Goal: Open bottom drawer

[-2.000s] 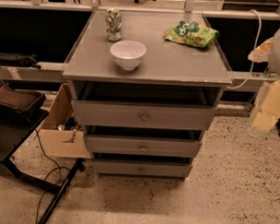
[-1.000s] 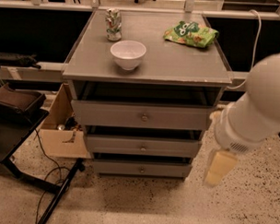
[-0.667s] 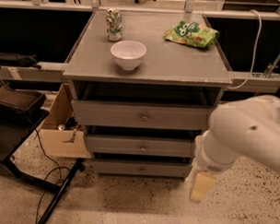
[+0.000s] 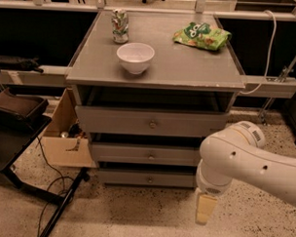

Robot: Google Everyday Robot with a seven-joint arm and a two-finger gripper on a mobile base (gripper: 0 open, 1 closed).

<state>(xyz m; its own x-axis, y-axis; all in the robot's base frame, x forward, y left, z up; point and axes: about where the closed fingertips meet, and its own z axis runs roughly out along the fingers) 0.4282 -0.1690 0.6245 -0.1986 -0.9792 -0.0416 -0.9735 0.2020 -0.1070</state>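
Observation:
The grey cabinet has three drawers stacked under its top. The bottom drawer (image 4: 131, 178) is the slimmest front, just above the floor, with a small round knob (image 4: 149, 179) at its centre; it sits flush and closed. My white arm (image 4: 253, 160) reaches in from the right. My gripper (image 4: 204, 209) hangs pointing down at the cabinet's lower right corner, to the right of the bottom drawer and a little below it, apart from the knob. It holds nothing that I can see.
The middle drawer (image 4: 137, 153) and tall top drawer (image 4: 118, 121) are closed. On the cabinet top stand a white bowl (image 4: 135, 57), a can (image 4: 120, 26) and a green snack bag (image 4: 201, 35). A cardboard box (image 4: 64, 142), black chair (image 4: 11, 130) and cables (image 4: 53, 185) lie left.
My arm has swung in from the right edge, down and left, in front of the cabinet's right side. The gripper now hangs lower, near the floor. The drawers have not moved.

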